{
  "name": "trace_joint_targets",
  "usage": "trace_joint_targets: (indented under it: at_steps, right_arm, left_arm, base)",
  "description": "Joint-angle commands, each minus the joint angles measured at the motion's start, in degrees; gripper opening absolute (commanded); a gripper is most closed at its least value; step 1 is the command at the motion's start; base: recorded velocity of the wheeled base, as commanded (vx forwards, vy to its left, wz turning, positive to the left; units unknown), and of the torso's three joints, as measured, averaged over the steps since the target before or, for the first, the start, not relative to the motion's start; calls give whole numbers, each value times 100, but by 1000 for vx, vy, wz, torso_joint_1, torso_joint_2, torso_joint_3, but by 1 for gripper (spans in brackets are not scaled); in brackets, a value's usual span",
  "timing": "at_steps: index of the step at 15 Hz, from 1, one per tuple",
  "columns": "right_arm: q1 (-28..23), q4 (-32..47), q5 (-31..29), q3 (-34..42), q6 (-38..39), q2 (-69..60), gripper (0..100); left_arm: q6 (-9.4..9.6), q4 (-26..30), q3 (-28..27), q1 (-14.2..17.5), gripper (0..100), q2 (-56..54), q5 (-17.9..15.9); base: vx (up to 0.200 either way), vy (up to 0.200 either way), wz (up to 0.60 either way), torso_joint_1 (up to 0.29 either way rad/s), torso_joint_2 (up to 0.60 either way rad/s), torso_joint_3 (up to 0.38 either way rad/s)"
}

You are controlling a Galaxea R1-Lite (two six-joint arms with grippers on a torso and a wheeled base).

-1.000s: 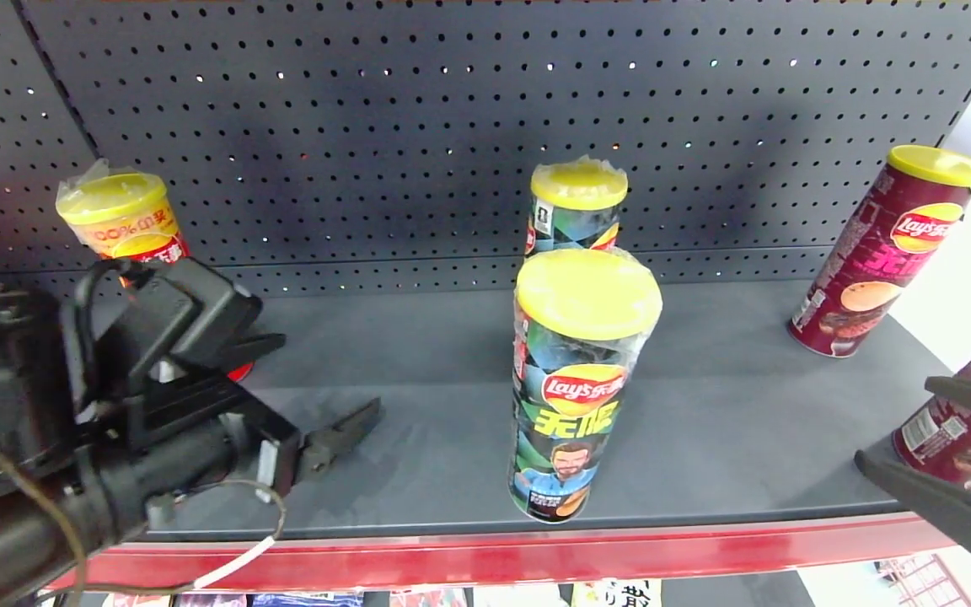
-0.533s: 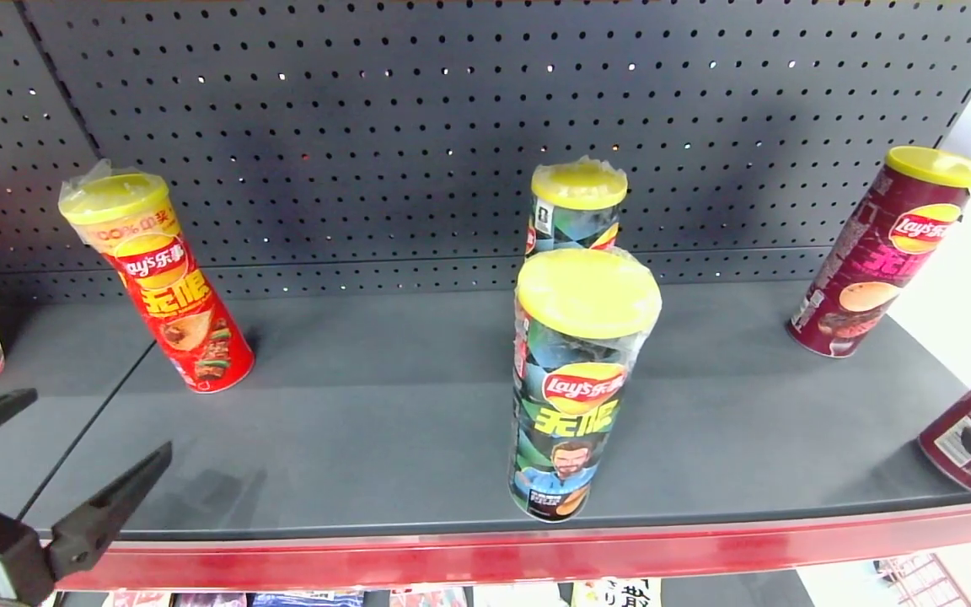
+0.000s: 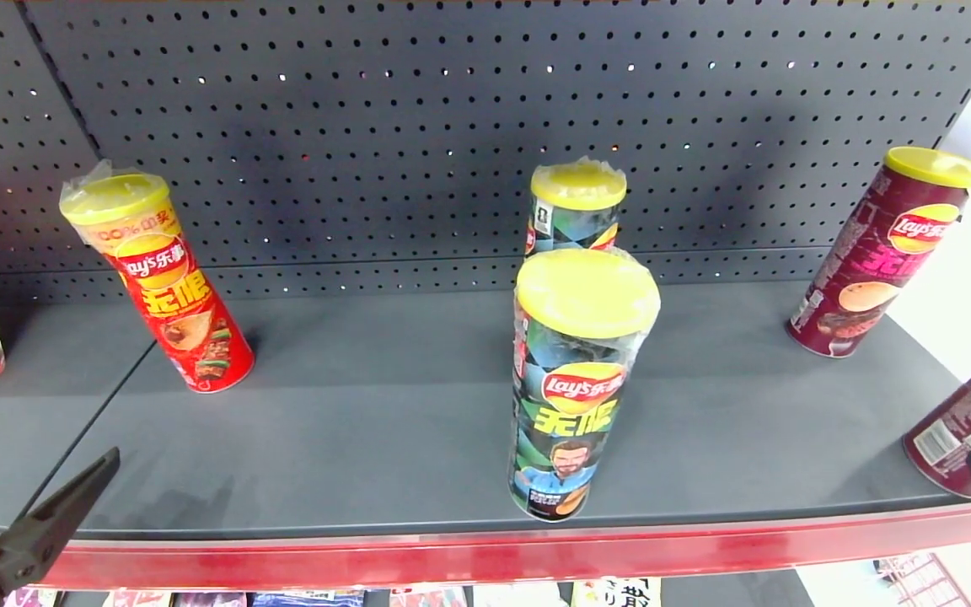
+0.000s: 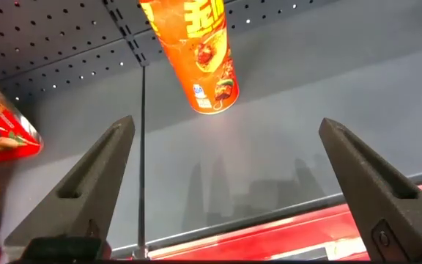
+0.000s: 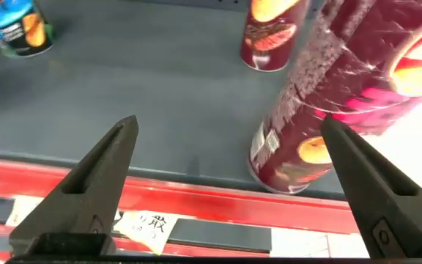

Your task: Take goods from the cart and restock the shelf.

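Left wrist view, left hand spread wide (right hand too), before shelf

Every can on the shelf has print on it. The red can has a round logo badge, big yellow characters under it and small print near its lid. The front blue-green can has the same badge and yellow characters. The dark red can at the back right shows the badge too. The dark red can at the shelf's right edge has a white label, too tiny to read. A paper tag below the shelf has black characters.
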Motion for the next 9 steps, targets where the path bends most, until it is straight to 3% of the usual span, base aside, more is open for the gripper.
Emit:
trace_joint_targets:
  at_steps: [1, 7, 9]
  right_arm:
    - [78, 7, 21, 33, -6, -118, 100]
    - [122, 7, 109, 411, -6, -584, 100]
    - [105, 7, 91, 411, 3, -611, 100]
  left_arm:
    - [-1, -8, 22, 1, 100, -11, -3]
    - [8, -8, 93, 1, 100, -64, 6]
    - [131, -8, 172, 10, 100, -81, 15]
  base:
    - [0, 0, 0, 0, 0, 0]
    - [0, 0, 0, 0, 0, 0]
    - [0, 0, 0, 0, 0, 0]
